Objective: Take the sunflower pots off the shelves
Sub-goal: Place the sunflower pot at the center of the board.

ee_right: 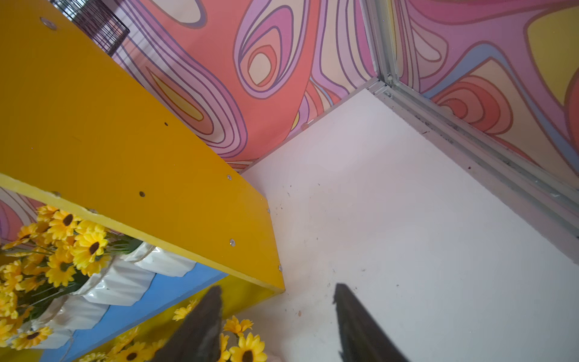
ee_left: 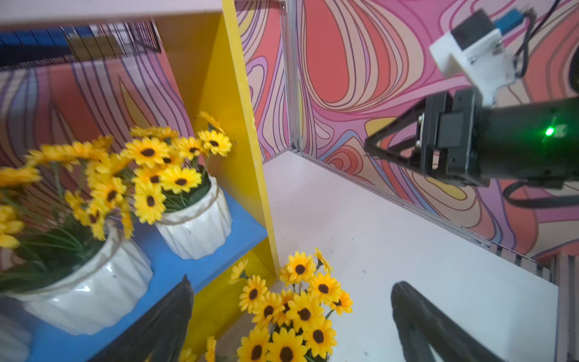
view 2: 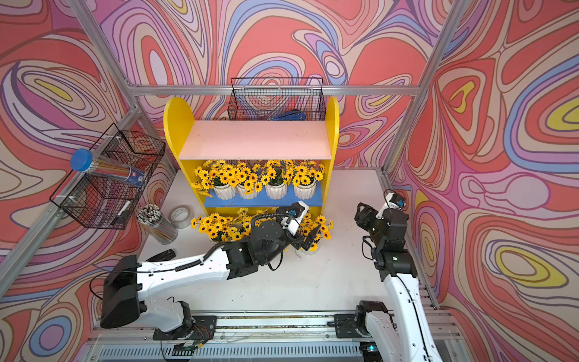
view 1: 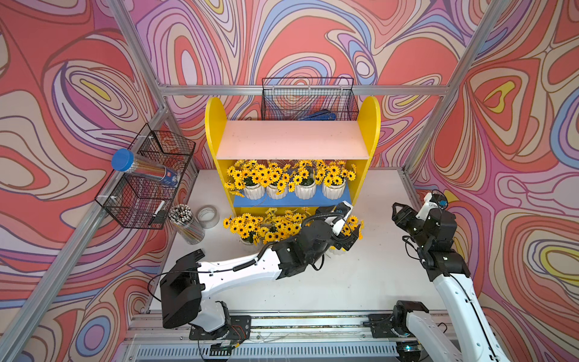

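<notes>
Left gripper [ee_left: 293, 282]: jaws at full spread, gripping nothing. You have its fingers [ee_left: 163, 326] on either side of the flowers of one table pot [ee_left: 297, 316]. The pot body falls below the wrist view's edge, so I can't tell whether the fingers touch it.

In both top views that pot is at the 3 o'clock end of a cluster [view 1: 247, 225] of potted sunflowers standing on the table [view 1: 360, 282]. The cluster is just off the 6 o'clock side of the shelf [view 1: 215, 125]. Your left arm covers the cluster's middle, so the count is unclear.

Right gripper [ee_right: 277, 285]: jaws partway apart, nothing between them. Its wrist view looks past the tips at bare table and the lower front corner of the shelf's yellow side panel [ee_right: 125, 141]. In both top views it sits off the table at the 3 o'clock edge, well apart from the shelf and the cluster, tips aimed toward 10 o'clock.

The shelf stands at the table's 12 o'clock. Four pots [view 1: 305, 191] are upright in a row on its blue board [view 1: 282, 202], under the pink board [view 1: 291, 138].

Further out:
- A pencil jar [view 1: 186, 224] and a tape roll [view 1: 208, 216] stand side by side at 9 o'clock.
- A wire basket [view 1: 144, 194] hangs on the wall past them, with a blue-capped tube [view 1: 141, 167] lying across it.
- A second basket [view 1: 308, 100] hangs at 12 o'clock, behind the shelf.
</notes>
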Controlling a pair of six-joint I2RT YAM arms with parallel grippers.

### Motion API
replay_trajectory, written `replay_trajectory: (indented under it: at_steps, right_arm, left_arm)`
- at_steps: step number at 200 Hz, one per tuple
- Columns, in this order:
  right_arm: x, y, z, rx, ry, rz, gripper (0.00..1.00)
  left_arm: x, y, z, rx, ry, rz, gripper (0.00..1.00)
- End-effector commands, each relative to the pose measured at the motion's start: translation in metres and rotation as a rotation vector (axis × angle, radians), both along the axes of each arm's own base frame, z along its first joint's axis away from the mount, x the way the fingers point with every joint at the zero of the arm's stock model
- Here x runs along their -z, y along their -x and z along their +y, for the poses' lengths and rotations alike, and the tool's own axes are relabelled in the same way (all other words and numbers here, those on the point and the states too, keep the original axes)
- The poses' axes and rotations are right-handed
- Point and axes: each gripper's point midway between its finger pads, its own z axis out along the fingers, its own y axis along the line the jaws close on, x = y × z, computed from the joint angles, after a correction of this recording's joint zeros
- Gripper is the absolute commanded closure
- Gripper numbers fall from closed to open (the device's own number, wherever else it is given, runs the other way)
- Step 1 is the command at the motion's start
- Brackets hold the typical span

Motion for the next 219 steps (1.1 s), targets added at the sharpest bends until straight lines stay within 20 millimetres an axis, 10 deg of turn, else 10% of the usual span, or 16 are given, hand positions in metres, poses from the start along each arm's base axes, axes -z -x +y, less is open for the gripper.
replay_trajectory:
  at_steps: [1, 51, 121, 219]
  right_arm:
    - [0.035, 0.018, 0.010, -0.045, -0.036, 0.150, 0.93]
    - [0.113, 0.038, 0.060, -0.192, -0.238, 0.352, 1.00]
    - [0.178, 0.047, 0.122, -0.339, -0.439, 0.421, 0.81]
    - [0.194, 0.001, 0.149, -0.389, -0.449, 0.396, 0.68]
  left_arm:
    - [0.002, 0.004, 0.036, -0.062, -0.174, 0.000, 0.00]
    - [-0.012, 0.021, 0.127, -0.197, -0.155, 0.079, 0.02]
    - [0.020, 0.046, 0.238, -0.410, -0.066, 0.151, 0.00]
    - [0.027, 0.042, 0.269, -0.490, -0.057, 0.126, 0.00]
